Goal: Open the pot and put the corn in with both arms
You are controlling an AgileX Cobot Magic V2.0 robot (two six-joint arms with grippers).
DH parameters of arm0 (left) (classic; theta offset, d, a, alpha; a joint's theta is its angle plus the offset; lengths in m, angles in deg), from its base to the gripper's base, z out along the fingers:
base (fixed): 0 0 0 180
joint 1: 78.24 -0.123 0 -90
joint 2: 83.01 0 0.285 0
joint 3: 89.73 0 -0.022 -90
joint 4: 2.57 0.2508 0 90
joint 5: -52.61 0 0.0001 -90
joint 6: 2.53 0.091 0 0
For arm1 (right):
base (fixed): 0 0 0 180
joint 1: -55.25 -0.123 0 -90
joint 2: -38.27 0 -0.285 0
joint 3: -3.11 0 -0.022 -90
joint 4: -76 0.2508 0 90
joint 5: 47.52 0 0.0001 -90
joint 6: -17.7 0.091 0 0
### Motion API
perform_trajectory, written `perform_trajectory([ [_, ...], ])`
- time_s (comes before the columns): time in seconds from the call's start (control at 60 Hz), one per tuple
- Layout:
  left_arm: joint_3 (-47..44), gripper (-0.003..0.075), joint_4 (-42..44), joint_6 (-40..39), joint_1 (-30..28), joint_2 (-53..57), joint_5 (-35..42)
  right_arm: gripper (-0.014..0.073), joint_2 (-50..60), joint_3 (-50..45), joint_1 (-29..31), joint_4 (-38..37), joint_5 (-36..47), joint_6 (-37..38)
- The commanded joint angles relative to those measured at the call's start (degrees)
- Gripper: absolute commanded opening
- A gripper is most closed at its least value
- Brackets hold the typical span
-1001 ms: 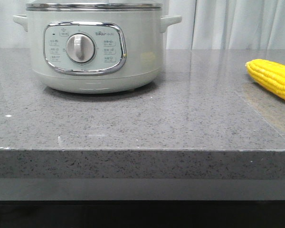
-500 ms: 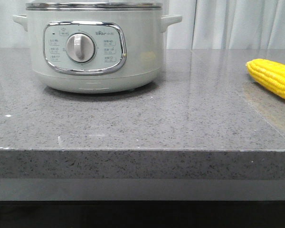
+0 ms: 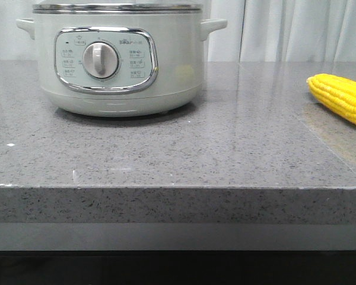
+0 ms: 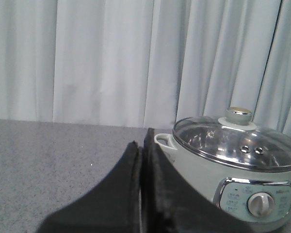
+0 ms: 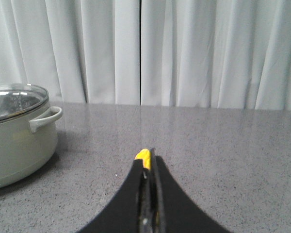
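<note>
In the front view, the pot stands on the grey stone table toward the far left corner, with its control panel and white dial facing the near edge. The corn lies at the right edge of the table, well apart from the pot and partly cut by the frame. Neither of my arms shows in this view.

In the left wrist view, my left gripper is dark and its two fingers lie pressed together, with nothing between them. Behind it the pot carries its glass lid, and a round knob sits on top of the lid. One side handle of the pot shows just past my fingers. White curtains hang behind the table.

In the right wrist view, my right gripper also has its fingers closed on each other, holding nothing. A small yellow piece of the corn shows just beyond the tips; I cannot tell if it touches them. The pot stands near the left edge of the table, with the lid on it.
</note>
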Motion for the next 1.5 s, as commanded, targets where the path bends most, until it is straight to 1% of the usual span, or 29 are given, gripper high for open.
perform_trajectory([
  [0.0,4.6,-0.002,-0.2,0.2,-0.1,-5.0,0.1,-0.0066,-4.9,5.5,0.3,0.2,0.2,-0.2],
  [0.05,6.3,-0.002,-0.2,0.2,-0.1,-6.9,-1.8,-0.0066,-6.9,7.3,0.3,0.2,-1.7,-0.2],
  [0.133,7.6,-0.002,-0.2,0.2,-0.1,-9.7,-2.5,-0.0066,-10.1,9.4,0.3,0.2,-4.3,-0.2],
  [0.317,7.7,-0.002,-0.3,0.2,-0.1,-12.4,-3.5,-0.0066,-14.4,9.6,0.3,0.2,-6.3,-0.2],
  [0.734,7.7,-0.002,-0.2,0.2,-0.1,-12.6,-3.6,-0.0066,-15.2,9.4,0.3,0.2,-7.1,-0.2],
  [0.901,7.7,-0.0015,1.5,0.2,-0.1,-12.6,-3.6,-0.0066,-15.2,9.4,0.3,0.2,-7.1,-0.2],
  [0.934,7.7,0.0003,2.0,0.2,-0.1,-12.6,-3.6,-0.0066,-15.2,9.4,0.3,0.2,-7.1,-0.2],
  [0.967,7.7,0.0038,2.4,0.2,-0.1,-12.6,-3.6,-0.0066,-15.2,9.4,0.3,0.2,-7.1,-0.2],
  [1.034,7.7,0.0126,2.6,0.2,-0.1,-12.6,-3.5,-0.0065,-15.2,9.4,0.3,0.2,-7.1,-0.2],
  [1.101,7.7,0.0242,2.7,0.2,-0.1,-12.6,-3.2,-0.0053,-15.2,9.4,0.3,0.2,-7.1,-0.2],
  [1.167,7.7,0.035,2.7,0.2,-0.1,-12.6,-3.1,0.002,-15.2,9.4,0.3,0.2,-7.1,-0.2],
  [1.201,7.7,0.04,2.7,0.2,-0.1,-12.6,-3.1,0.008,-15.2,9.4,0.3,0.2,-7.2,-0.2],
  [1.251,7.7,0.0445,2.7,0.2,-0.1,-12.6,-3.1,0.0181,-15.2,9.4,0.3,0.2,-7.2,-0.2],
  [1.351,7.7,0.046,2.7,0.2,-0.1,-12.6,-3.1,0.0398,-15.2,9.4,0.3,0.2,-7.2,-0.2],
  [1.401,7.7,0.046,2.7,0.2,-0.1,-12.6,-3.3,0.0479,-15.2,9.4,0.3,0.2,-7.2,-0.2],
  [1.434,7.7,0.046,2.7,0.2,-0.1,-12.7,-3.4,0.0519,-15.2,9.4,0.3,0.2,-7.2,-0.2],
  [1.484,7.7,0.046,2.6,0.2,-0.1,-12.8,-2.9,0.0551,-15.2,9.4,0.3,0.2,-7.2,-0.2],
])
